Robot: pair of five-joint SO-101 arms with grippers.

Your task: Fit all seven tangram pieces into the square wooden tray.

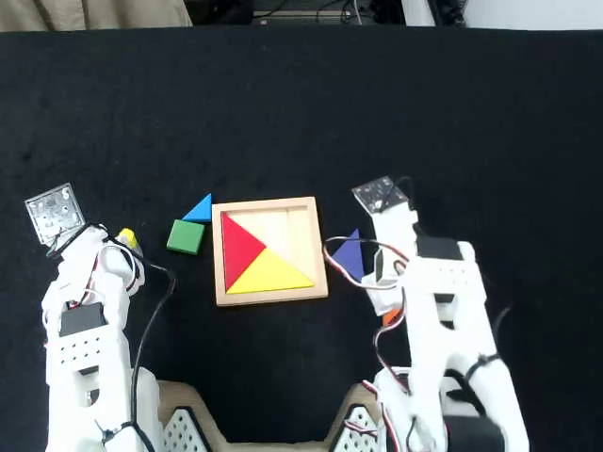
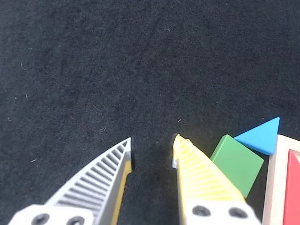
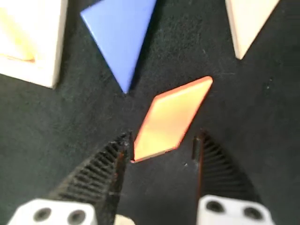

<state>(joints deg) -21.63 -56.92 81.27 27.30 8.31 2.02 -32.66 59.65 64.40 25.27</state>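
The square wooden tray [image 1: 270, 295] lies mid-table with a red triangle [image 1: 239, 244] and a yellow triangle [image 1: 270, 273] in it. Left of it lie a green square [image 1: 186, 236] and a light blue triangle [image 1: 199, 209]. A dark blue triangle [image 1: 350, 254] lies right of the tray. My right gripper [image 3: 161, 138] is open, its fingers on either side of the near end of an orange parallelogram [image 3: 171, 119] that lies on the cloth. A pale triangle [image 3: 248, 21] lies beyond it. My left gripper [image 2: 153, 140] is open over bare cloth beside the green square [image 2: 236, 164].
Black cloth covers the whole table. The right arm [image 1: 433, 311] stands over the cloth right of the tray and hides most of the orange piece [image 1: 391, 317] from above. The left arm [image 1: 89, 311] stands at the near left.
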